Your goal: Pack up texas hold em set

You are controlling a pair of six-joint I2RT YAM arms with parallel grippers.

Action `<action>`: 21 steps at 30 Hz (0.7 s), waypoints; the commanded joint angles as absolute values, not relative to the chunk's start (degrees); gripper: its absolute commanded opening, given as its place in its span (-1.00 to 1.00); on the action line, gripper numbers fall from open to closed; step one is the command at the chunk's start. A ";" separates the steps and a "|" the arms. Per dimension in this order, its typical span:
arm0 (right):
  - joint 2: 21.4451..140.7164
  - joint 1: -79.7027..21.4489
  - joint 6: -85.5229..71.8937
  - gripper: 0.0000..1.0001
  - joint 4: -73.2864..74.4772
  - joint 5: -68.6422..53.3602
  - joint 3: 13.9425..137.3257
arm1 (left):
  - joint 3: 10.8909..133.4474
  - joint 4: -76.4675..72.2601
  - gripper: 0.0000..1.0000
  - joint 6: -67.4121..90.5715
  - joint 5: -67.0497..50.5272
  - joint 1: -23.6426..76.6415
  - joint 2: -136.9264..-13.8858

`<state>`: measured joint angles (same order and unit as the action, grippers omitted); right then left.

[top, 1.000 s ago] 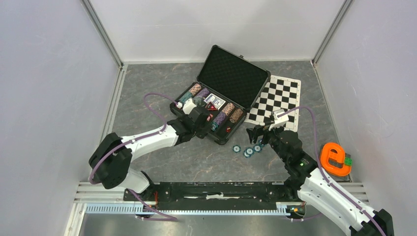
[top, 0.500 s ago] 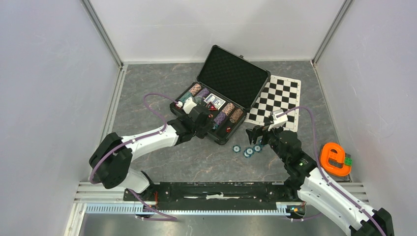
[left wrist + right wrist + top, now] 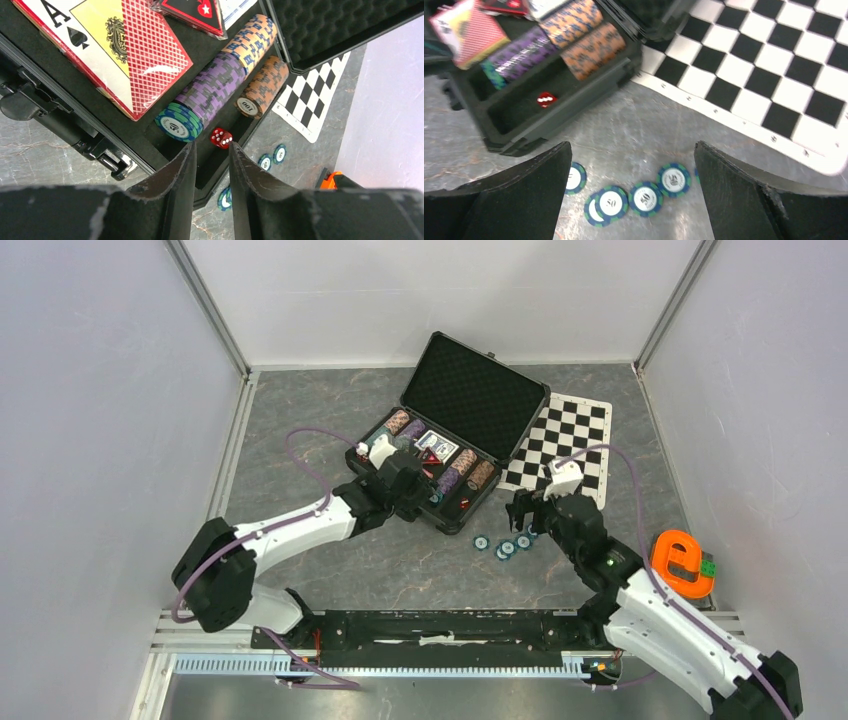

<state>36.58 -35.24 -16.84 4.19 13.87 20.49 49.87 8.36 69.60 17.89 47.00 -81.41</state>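
Pale walls (image 3: 90,440) box in a grey worktop (image 3: 300,430). The black case (image 3: 480,390) lies open mid-worktop, holding striped chip rows (image 3: 220,85), card decks (image 3: 140,55) and a red die (image 3: 220,138), with loose teal chips (image 3: 644,197) just outside it. The left end effector (image 3: 211,160), narrowly parted and empty, hovers over the case; the right end effector (image 3: 631,155) gapes empty above the loose teal chips, beside a chequered mat (image 3: 575,430).

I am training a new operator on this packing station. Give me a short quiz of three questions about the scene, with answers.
1. True or false: the case is shut.
2. Where do the loose teal chips lie? A) inside the case B) on the table, in front of the case C) on the card decks
3. What small red thing lies in the case beside the chip rows?
Key: 1 false; 2 B; 3 a die.
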 commanded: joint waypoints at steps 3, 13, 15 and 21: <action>46.44 -35.34 -24.46 0.96 27.47 24.97 33.02 | 51.06 9.67 -0.23 48.41 13.64 47.02 -75.99; 55.32 -27.53 -31.04 0.88 33.13 20.08 35.01 | 37.86 2.62 0.76 26.08 0.27 47.02 -58.56; 57.11 -24.95 -31.20 0.85 32.79 17.34 35.47 | 35.56 2.41 0.98 24.89 -1.29 47.02 -55.04; 60.61 -20.15 -31.10 0.81 32.77 15.80 36.47 | 29.12 0.30 0.99 22.26 -2.14 47.02 -47.84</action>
<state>59.68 -21.76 -29.80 32.47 17.82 33.74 31.86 4.14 27.99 0.30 47.00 -51.24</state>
